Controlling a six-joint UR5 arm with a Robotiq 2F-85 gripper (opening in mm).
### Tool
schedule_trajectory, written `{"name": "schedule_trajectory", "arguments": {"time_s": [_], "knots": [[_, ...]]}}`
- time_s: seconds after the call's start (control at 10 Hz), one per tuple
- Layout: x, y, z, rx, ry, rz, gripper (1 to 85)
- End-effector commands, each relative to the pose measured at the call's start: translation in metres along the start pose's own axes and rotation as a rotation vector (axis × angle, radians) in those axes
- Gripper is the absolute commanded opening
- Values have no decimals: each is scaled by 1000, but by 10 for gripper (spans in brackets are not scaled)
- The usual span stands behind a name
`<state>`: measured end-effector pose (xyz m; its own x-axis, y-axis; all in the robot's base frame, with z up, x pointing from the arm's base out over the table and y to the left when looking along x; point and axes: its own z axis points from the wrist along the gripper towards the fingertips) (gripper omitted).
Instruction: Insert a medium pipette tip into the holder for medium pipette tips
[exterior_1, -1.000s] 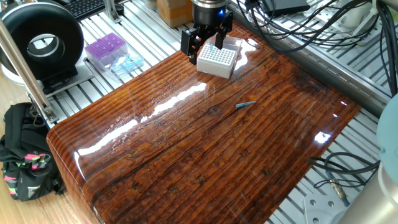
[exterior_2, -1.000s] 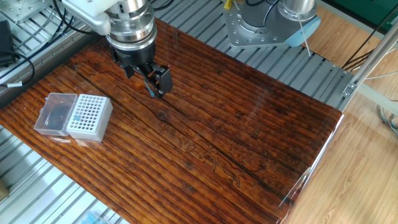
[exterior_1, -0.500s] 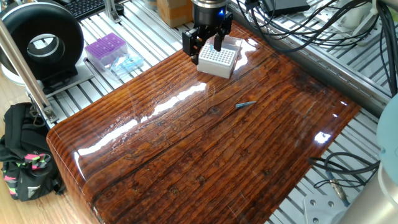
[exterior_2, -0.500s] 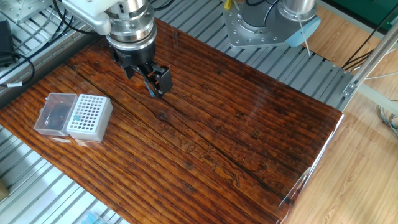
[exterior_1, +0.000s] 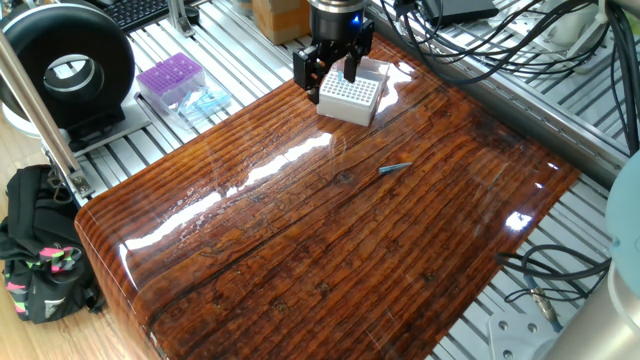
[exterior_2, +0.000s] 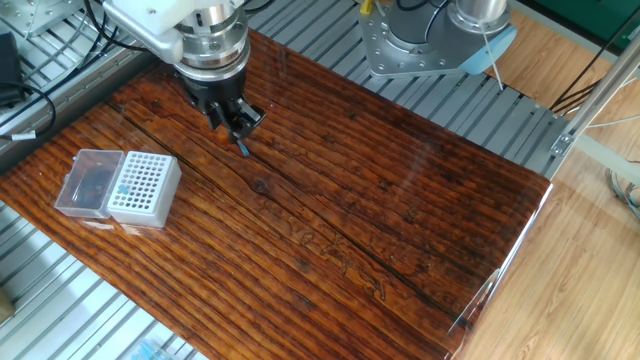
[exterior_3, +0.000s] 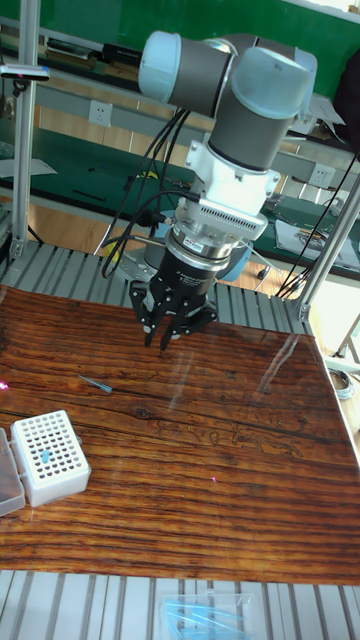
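Note:
The medium pipette tip (exterior_1: 394, 169) lies flat on the wooden table, a thin blue-grey sliver (exterior_3: 95, 383). In the other fixed view it shows just below the fingers (exterior_2: 241, 148). My gripper (exterior_3: 165, 338) hovers above the table near the tip, partly closed, with nothing between its fingers. In one fixed view the gripper (exterior_1: 330, 75) overlaps the holder only by perspective. The holder for medium pipette tips (exterior_2: 140, 188) is a white box with a hole grid (exterior_1: 348, 95) and a clear lid part (exterior_2: 88, 182) beside it. It stands apart from the gripper (exterior_2: 238, 125), near the table edge (exterior_3: 48, 455).
A purple tip rack (exterior_1: 170, 80) and a clear bag of blue tips (exterior_1: 205, 102) sit on the slatted bench beside the table. A black round device (exterior_1: 70, 65), a black bag (exterior_1: 40, 250), cables (exterior_1: 480, 40) and the arm's base (exterior_2: 430, 40) surround the table.
The gripper has partly closed. The tip and the holder have not moved.

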<state>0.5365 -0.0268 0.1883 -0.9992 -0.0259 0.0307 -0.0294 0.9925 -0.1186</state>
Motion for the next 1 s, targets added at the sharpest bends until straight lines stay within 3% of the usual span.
{"name": "schedule_trajectory", "arguments": {"time_s": [0.0, 0.4, 0.6, 0.8, 0.9], "knots": [[1, 0, 1, 0, 4, -8, 10], [9, 0, 13, 10, 30, -154, 10], [5, -7, 23, 34, 8, -248, 10], [9, 1, 44, -9, -20, -324, 10], [22, -2, 53, -24, 13, -403, 10]]}}
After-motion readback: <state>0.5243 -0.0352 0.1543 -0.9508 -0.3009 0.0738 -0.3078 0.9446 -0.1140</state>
